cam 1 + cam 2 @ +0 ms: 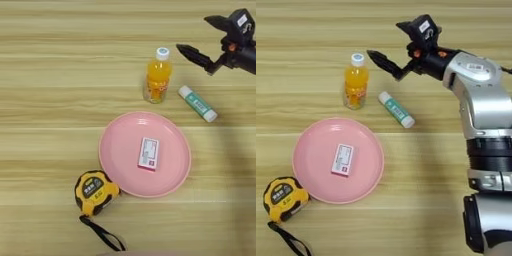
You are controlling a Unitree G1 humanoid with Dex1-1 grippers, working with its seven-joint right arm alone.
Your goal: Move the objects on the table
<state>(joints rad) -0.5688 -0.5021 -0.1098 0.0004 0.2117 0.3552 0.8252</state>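
Table (421,160) fills your view; on it a pink plate (311,187) carries a small card (343,159). Your tool (390,42) hangs wide open, empty, beside the juice bottle (356,82). Tape measure (283,198) touches the plate's near-left rim; glue stick (396,109) lies right of the bottle.

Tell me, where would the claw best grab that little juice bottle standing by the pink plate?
Probably around the orange body of the juice bottle, below its white cap, coming in sideways from the right. It stands upright and the claw hangs open on that side, while the glue stick lies lower right, out of that path.
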